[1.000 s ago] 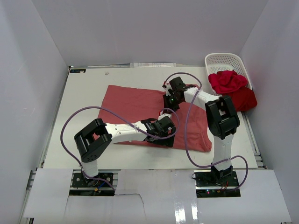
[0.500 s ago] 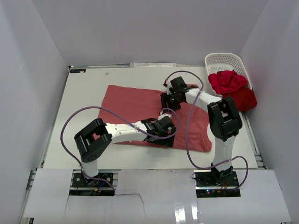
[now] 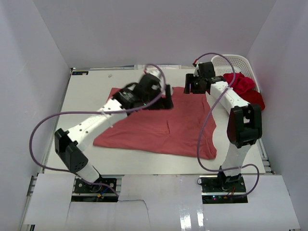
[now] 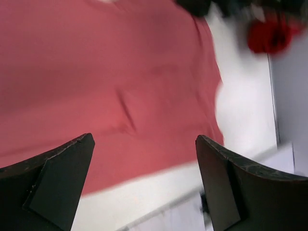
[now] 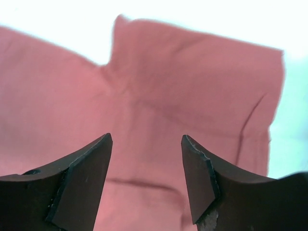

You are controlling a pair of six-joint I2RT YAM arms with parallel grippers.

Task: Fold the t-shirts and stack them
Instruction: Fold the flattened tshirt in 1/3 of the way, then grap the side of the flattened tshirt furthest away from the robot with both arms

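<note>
We are judging the step in hand as folding the dusty salmon-red t-shirt (image 3: 159,130), which is lying spread across the middle of the counter (image 3: 86,96). The left jaws and right jaws are both standing apart, gripping nothing and hovering near the shirt's far edge. To do it well, each side should probably be pinching one far corner, lifting together and carrying it evenly toward the near hem so the edges are lining up. The shirt is looking soft, matte and mostly flat, with light creases and one sleeve showing in the right wrist view. The crimson t-shirt (image 3: 236,83) and darker red t-shirt (image 3: 254,102) are sitting bunched at the white lattice basket (image 3: 231,61), far right.
</note>
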